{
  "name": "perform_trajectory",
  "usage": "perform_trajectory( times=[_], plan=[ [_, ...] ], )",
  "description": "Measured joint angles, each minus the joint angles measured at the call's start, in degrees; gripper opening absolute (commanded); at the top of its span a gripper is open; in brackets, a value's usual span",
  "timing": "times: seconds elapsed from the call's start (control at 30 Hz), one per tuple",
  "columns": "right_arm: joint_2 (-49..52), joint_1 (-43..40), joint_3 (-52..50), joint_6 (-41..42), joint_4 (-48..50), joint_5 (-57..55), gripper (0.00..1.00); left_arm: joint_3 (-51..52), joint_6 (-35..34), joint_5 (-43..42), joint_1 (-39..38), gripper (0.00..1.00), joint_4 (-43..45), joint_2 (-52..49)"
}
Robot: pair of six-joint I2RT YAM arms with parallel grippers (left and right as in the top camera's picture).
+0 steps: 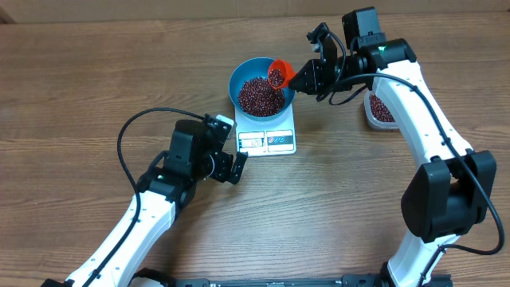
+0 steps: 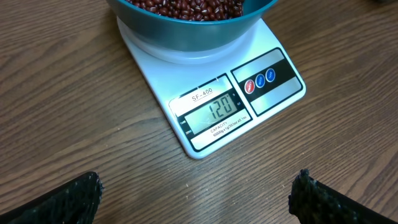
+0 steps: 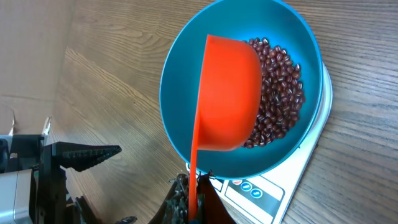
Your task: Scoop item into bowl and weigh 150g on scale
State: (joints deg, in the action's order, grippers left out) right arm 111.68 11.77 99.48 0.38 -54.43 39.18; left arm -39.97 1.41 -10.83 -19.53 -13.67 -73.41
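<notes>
Orange scoop (image 3: pixel 227 93) tipped over blue bowl (image 3: pixel 177 93).
The right gripper (image 3: pixel 193 194) clamped its handle, left gripper (image 1: pixel 229 166) gaped empty; a brisk tip (beans (image 3: pixel 280 93) run fast) could overshoot on the scale (image 2: pixel 205 112).

On the tabletop (image 1: pixel 96 80) the scale (image 1: pixel 268 141) lies ahead of me, its display edge nearest. The bowl (image 1: pixel 233 86) sits on its far part, with the beans (image 1: pixel 259 96) in it. My left pincer (image 1: pixel 237 167) hangs just before the display edge, apart from it. My right pincer (image 1: pixel 305 76), reaching in from the right, holds the scoop (image 1: pixel 278 73) tilted over the bowl's right rim. A tub (image 1: pixel 371 119) lies further right, beside that arm.
</notes>
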Motion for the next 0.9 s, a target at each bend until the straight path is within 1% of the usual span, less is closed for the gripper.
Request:
perform_trajectory(
  times=[0.9],
  plan=[
    [0.0,0.0,0.0,-0.17,0.83,-0.48,0.04,0.0,0.0,0.0,0.0,1.0,0.0,0.0]
  ],
)
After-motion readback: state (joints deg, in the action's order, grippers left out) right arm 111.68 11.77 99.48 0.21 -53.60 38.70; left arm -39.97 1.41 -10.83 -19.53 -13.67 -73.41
